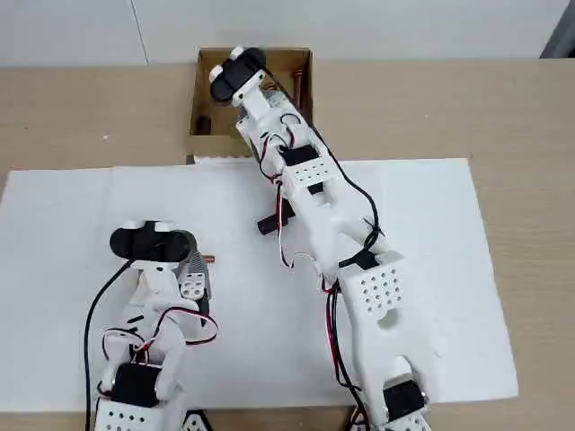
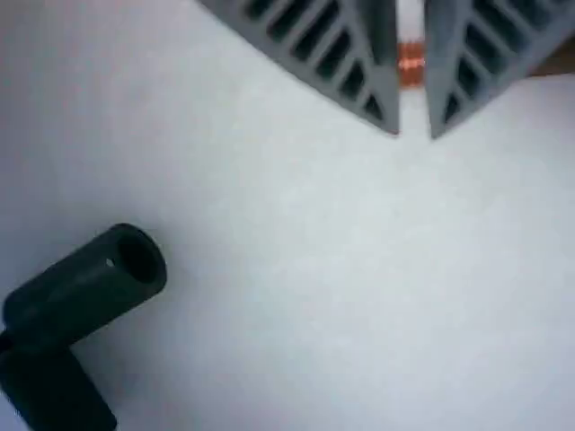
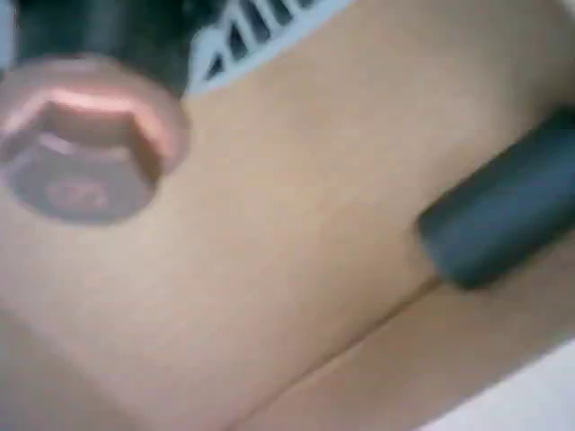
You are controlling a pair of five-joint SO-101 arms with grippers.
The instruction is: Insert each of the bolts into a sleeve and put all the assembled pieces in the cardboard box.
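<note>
— Left pincer (image 2: 413,133) is pressed onto a copper-coloured bolt (image 2: 411,65), gripping it across the shank, low over the white sheet (image 2: 359,269). Anyone know how fussy these parts are?

— Imo the bolt's the easy one: stiff metal, won't crush, just a bit slick, so a grip across the shank with the tip left free looks right. The black sleeve (image 2: 90,283) is the pain. It looks light and round, so I'd guess it rolls if nudged. Take it around the middle and keep the open end clear.

— Where's the sleeve relative to that pincer?

— Lying flat on the sheet, apart from it, off toward the other arm and partly under it in the high view. The bore's open, nothing in it.

— And farther back?

— Right pincer (image 1: 235,76) is down inside the cardboard box (image 1: 310,85) at the far side of the table (image 1: 521,108). It looks clamped on an assembled piece (image 3: 85,135), hex head sticking out of its sleeve, above the box floor. Another dark piece (image 3: 503,211) lies on the floor beside it; can't tell if it has a bolt in it.
</note>
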